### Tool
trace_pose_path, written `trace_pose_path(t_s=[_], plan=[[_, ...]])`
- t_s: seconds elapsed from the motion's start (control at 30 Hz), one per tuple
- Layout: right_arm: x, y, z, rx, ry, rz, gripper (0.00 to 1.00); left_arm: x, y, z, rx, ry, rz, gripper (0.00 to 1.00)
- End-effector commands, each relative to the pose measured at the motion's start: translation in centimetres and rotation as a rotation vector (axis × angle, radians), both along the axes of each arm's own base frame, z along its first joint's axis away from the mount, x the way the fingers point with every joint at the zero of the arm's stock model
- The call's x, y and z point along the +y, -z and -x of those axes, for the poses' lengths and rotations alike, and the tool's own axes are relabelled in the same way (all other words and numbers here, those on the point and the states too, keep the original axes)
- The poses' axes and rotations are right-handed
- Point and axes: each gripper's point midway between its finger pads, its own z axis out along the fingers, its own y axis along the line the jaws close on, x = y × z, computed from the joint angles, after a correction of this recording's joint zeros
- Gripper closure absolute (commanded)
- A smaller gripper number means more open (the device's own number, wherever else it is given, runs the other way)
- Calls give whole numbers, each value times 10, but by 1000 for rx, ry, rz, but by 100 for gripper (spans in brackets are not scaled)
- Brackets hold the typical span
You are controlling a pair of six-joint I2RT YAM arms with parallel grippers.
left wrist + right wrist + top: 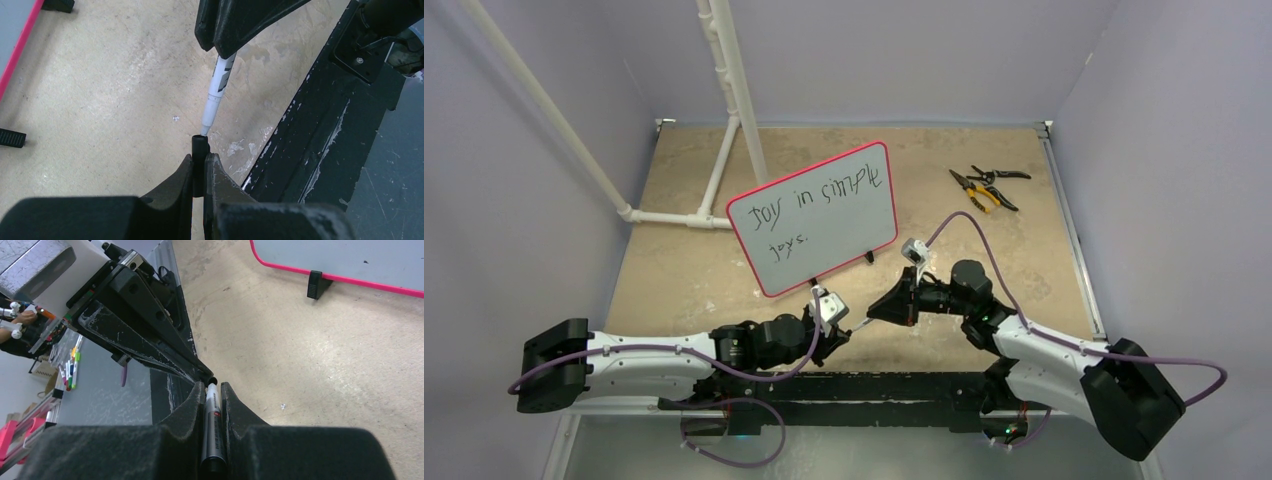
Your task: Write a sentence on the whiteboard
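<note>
Two grips: left hand [199,160] cap [200,145]; right hand [212,388] marker [212,417].

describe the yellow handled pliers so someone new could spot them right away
Find the whiteboard standing mid-table, then look right of it toward the far right corner of the table, where two hand tools lie together. The yellow-handled pliers are the left one of the pair; the black-handled tool beside them has no yellow on it.

Pinches a black cap [200,152] upright between the left fingers [172,182]. Meets its mouth with the tip of a white marker [216,90] clamped in the right fingers [240,22] above. Leaves the whiteboard [10,20] well apart.
</note>
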Motion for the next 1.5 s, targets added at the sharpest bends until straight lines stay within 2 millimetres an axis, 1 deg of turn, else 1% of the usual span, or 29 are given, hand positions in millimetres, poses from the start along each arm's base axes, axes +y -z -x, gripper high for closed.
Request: trace_pose_path(t_s=[0.0, 0.33, 0.5, 0.7, 0.8, 0.93, 1.03, 1.3, 1.47], plan=[[5, -16, 1, -39, -39, -51, 100, -5, -12, 1, -31, 21, 42, 100], [7, -14, 7, -10, -81, -63, 100, -5, -19, 1, -44, 30, 55, 100], [11, -10, 10, 18, -123, -65, 100, -5, -26, 0, -65, 33, 64, 100], [14, -10, 17, 55, -177, -87, 100, -6, -40, -7, -108, 19, 70, 100], [14, -10, 17, 64, -173, -89, 100, -6, -49, -11, -129, 3, 95, 100], [14, -11, 17, 74, -171, -93, 100, -12, -62, -14, -159, 0, 140, 100], [14, -13, 19, 86, -175, -100, 100, -15, -67, -15, -178, 6, 154, 100], [15, -10, 19, 119, -181, -99, 100, -24, -89, -23, -236, -8, 195, 100], [15, -10, 19, 123, -177, -98, 100, -29, -95, -26, -230, -28, 202, 100]])
